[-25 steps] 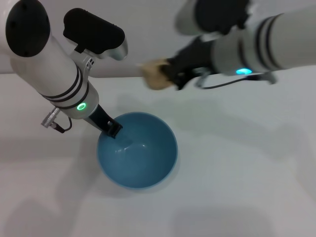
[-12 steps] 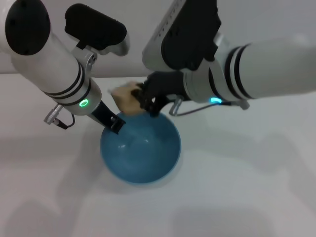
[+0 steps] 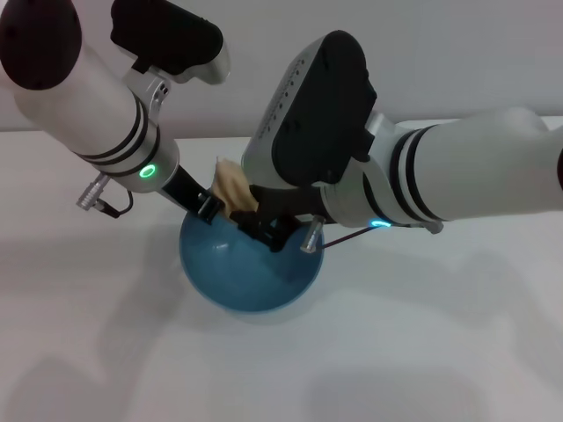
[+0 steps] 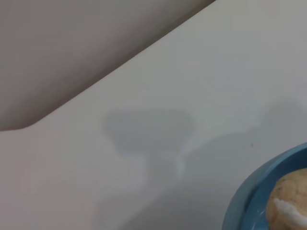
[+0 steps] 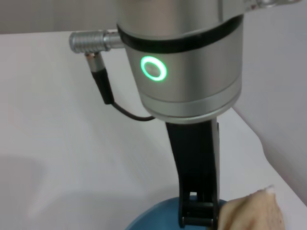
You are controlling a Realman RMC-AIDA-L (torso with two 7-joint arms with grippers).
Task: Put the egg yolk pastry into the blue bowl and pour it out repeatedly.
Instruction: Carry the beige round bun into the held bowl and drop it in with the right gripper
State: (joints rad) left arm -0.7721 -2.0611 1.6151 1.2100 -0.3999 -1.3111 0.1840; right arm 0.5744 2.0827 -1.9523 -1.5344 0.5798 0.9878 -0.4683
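Note:
The blue bowl (image 3: 237,286) stands on the white table. My left gripper (image 3: 207,211) is shut on its far-left rim. My right gripper (image 3: 249,211) is shut on the egg yolk pastry (image 3: 232,188), a pale beige lump held just above the bowl's far rim, right next to the left gripper. The left wrist view shows the bowl's rim (image 4: 238,211) with the pastry (image 4: 290,203) over it. The right wrist view shows the left gripper (image 5: 197,211) on the bowl's rim (image 5: 151,219), with the pastry (image 5: 252,213) beside it.
The white table (image 3: 422,352) stretches around the bowl, with a pale wall behind it. Both arms crowd the space over the bowl's far side. My right forearm (image 3: 457,180) reaches in from the right.
My right arm has swung left and down with the pastry, from high at the right of the bowl to just over its far rim. The left gripper keeps its hold on the bowl.

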